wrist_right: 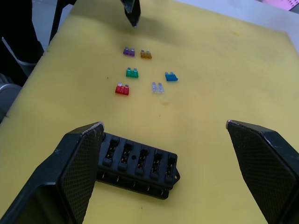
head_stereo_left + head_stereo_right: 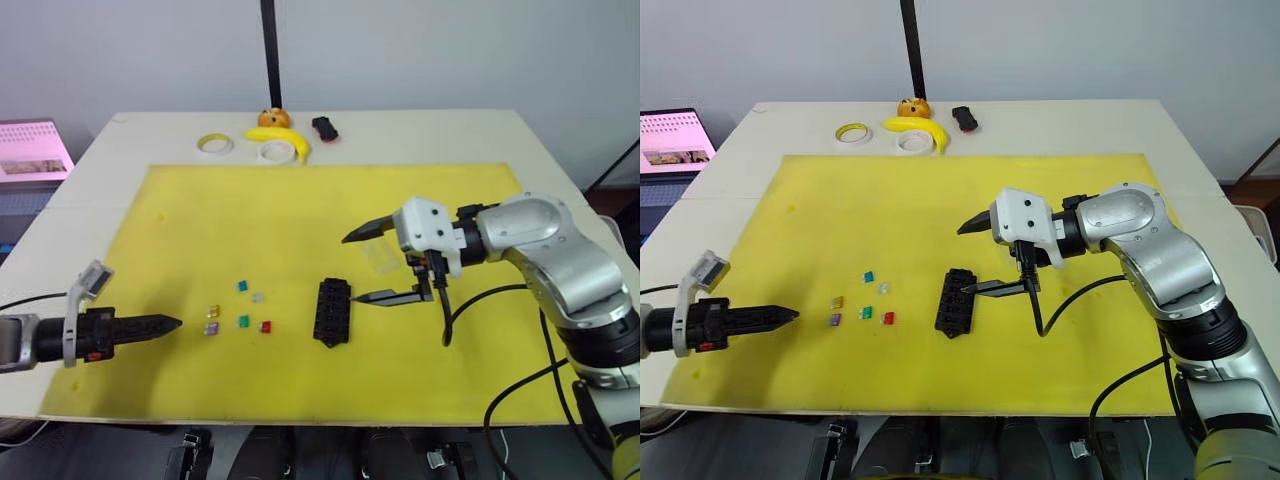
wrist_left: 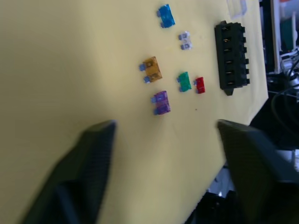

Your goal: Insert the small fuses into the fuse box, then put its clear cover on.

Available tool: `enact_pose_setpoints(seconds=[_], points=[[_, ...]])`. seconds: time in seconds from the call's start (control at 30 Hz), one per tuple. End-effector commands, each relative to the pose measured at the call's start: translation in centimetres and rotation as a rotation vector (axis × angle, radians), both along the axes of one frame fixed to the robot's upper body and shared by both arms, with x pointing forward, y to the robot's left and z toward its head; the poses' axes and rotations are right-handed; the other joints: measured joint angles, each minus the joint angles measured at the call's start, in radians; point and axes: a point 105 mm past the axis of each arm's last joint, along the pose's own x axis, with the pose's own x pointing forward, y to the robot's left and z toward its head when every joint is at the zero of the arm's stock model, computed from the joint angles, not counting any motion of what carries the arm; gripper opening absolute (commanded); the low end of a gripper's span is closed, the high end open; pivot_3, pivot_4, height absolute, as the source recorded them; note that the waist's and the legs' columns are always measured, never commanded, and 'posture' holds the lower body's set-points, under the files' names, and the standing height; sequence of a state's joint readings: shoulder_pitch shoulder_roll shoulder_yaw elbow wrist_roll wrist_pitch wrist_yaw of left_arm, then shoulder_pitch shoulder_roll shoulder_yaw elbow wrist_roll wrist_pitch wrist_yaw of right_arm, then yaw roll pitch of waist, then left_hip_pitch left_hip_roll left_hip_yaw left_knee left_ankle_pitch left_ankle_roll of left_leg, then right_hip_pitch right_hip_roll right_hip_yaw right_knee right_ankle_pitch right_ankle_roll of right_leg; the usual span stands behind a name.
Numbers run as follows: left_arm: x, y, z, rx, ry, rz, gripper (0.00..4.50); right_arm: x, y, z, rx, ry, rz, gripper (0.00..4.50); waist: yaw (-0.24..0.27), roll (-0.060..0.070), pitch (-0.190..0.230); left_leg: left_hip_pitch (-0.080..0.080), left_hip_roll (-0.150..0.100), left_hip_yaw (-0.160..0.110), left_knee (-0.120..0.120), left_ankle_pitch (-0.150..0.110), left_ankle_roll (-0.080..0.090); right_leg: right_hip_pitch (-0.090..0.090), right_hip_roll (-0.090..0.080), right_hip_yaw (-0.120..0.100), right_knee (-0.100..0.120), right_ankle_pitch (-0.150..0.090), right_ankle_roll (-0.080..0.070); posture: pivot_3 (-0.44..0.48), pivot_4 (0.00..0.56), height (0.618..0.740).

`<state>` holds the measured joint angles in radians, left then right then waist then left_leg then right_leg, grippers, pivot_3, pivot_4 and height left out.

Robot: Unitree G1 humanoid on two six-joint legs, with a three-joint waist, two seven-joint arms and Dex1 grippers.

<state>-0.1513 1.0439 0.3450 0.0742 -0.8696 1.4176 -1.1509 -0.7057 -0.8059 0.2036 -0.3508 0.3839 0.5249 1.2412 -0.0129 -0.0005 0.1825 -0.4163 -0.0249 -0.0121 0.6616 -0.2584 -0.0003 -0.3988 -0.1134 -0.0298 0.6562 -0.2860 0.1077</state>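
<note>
The right pincer is held wide open, with nothing between its two black fingers. It hangs well above the yellow mat. The fuse box is seen lying on the mat just beside the lower finger's tip, on the side toward the left arm. Its slots are empty.

The clear cover is lying on the mat under the right pincer, between its two fingers as seen from the head. It is hard to see.

The left pincer is held low over the mat, and its fingers are spread apart in the wrist view. Nothing is held in it. The small fuses are spread out on the mat between this pincer's tip and the fuse box. The purple fuse and the yellow fuse are nearest to the left pincer. The green fuse and the red fuse are found farther on. The teal fuse and the grey-clear fuse are farther back on the mat.
</note>
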Motion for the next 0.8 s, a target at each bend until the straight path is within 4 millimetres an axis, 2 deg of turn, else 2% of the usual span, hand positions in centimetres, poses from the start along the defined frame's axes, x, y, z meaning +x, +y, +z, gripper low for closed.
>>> enact_pose_setpoints(seconds=[0.03,0.27,0.43,0.8], points=[[0.5,-0.8,1.6,-0.041,-0.029,-0.008,3.21,-0.2,0.0,0.7,0.005,-0.041,0.004,4.5,0.0,0.0,0.0,0.0,0.0,0.0,0.0,0.0,0.0,0.0,0.0,0.0,0.0,0.0,0.0,0.0,0.15,0.74],[0.8,-1.7,0.9,-0.055,0.047,-0.017,3.21,-0.3,-0.3,0.7,-0.004,-0.039,-0.002,4.5,-0.001,0.0,0.0,0.0,0.0,0.0,0.0,0.0,0.0,0.0,0.0,0.0,0.0,0.0,0.0,0.0,0.15,0.74],[0.6,-1.9,-0.6,-0.022,0.142,-0.042,3.21,-0.3,-0.3,0.8,-0.007,-0.039,-0.004,4.5,0.0,0.0,0.0,0.0,0.0,0.0,0.0,0.0,0.0,0.0,0.0,0.0,0.0,0.0,0.0,0.0,0.15,0.74],[2.3,-2.7,-0.9,-0.035,0.127,-0.071,3.21,-0.4,-0.3,0.9,-0.012,-0.044,-0.011,4.5,0.001,0.0,0.0,0.0,0.0,0.0,0.0,0.0,0.0,0.0,0.0,0.0,0.0,0.0,0.0,0.0,0.15,0.74]])
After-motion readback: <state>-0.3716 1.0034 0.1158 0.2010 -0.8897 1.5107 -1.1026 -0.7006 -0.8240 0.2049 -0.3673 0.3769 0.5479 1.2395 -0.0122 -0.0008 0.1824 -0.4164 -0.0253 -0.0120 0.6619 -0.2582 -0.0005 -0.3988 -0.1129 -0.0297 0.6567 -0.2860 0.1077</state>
